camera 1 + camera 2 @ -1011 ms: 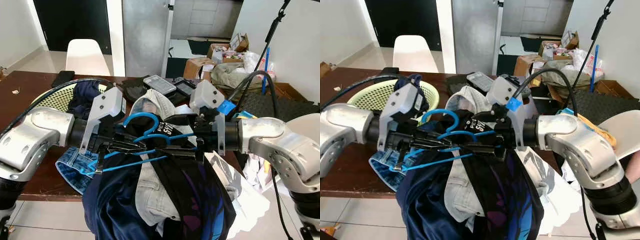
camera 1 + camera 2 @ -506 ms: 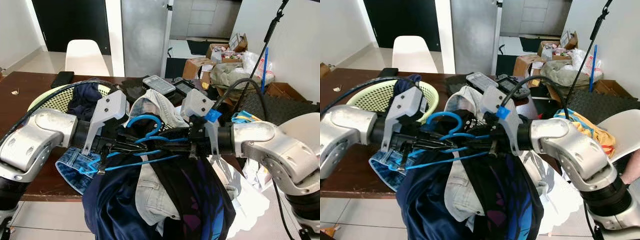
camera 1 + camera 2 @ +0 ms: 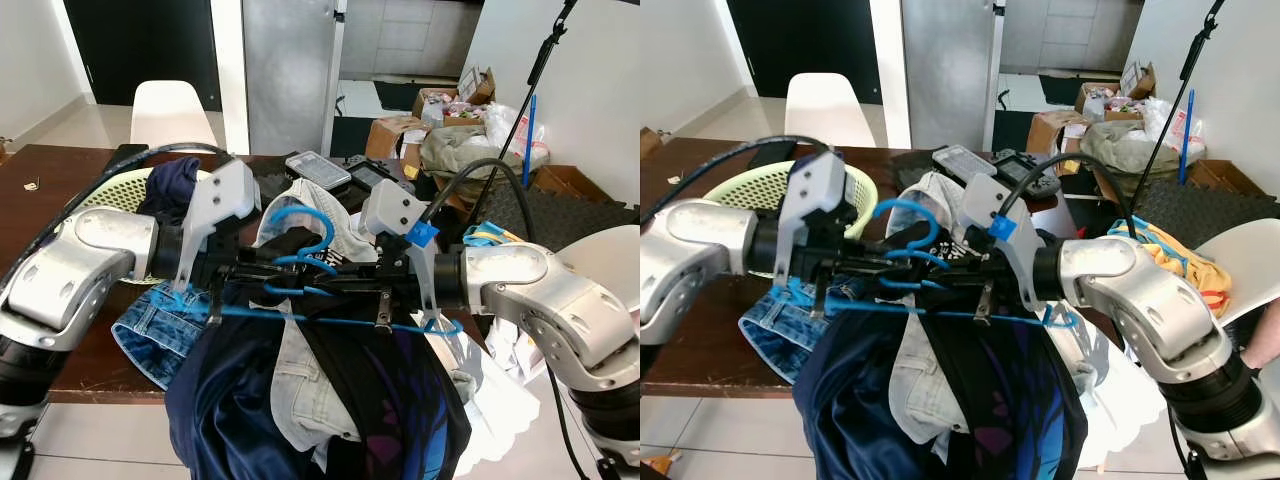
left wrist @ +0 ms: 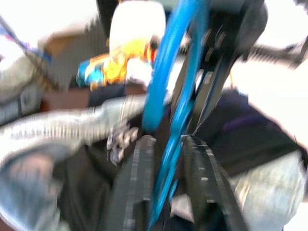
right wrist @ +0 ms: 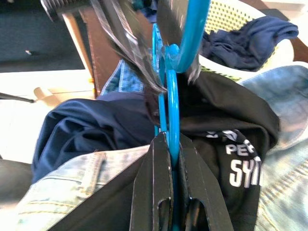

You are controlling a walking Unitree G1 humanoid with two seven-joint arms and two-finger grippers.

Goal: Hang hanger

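While your left end effector [image 3: 262, 272] and right end effector [image 3: 345, 283] both pinched the thin, springy blue hanger [image 3: 300, 262] below its hook, the heavy dark garment [image 3: 330, 400] lay below its bare bar.

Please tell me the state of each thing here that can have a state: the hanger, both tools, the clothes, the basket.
Hanger: held level above the table, gripped from both sides, hook up.
Left tool: shut on the hanger.
Right tool: shut on the hanger.
Dark clothes: draped below the hanger.
Basket: on the table, holding a dark blue garment.
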